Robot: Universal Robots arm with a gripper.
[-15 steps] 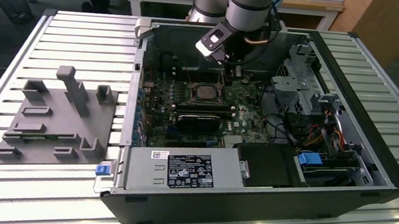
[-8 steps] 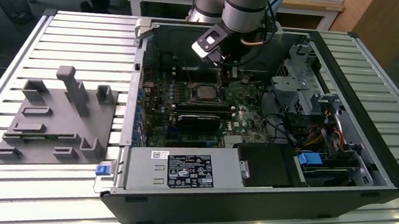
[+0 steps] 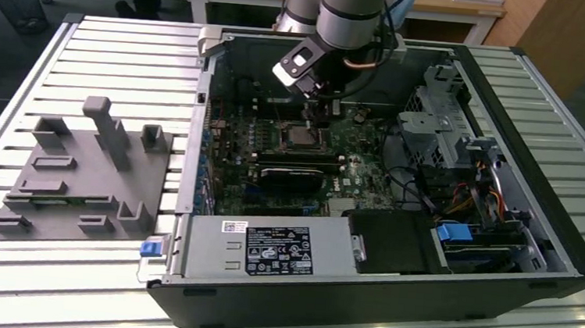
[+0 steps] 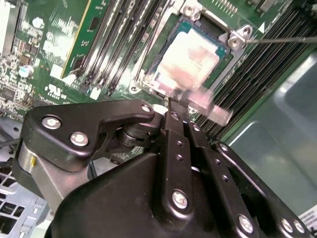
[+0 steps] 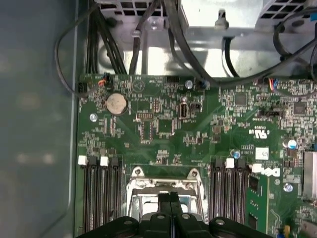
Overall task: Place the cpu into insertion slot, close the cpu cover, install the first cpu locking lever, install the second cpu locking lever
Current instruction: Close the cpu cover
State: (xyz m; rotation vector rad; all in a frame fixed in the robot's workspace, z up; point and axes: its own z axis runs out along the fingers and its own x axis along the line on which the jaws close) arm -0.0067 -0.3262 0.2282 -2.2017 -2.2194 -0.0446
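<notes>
Silver-topped flat square cpu sits in dark metal-rimmed insertion slot on green circuit board. We see black gripper at slot edge, fingers pressed together, narrow, nothing visibly held.

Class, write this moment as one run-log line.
cpu: lying in insertion slot | gripper: shut, tips close by slot's edge | contact: cannot tell

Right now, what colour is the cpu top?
Pale silver. The cpu shows best in the second wrist view.
</notes>
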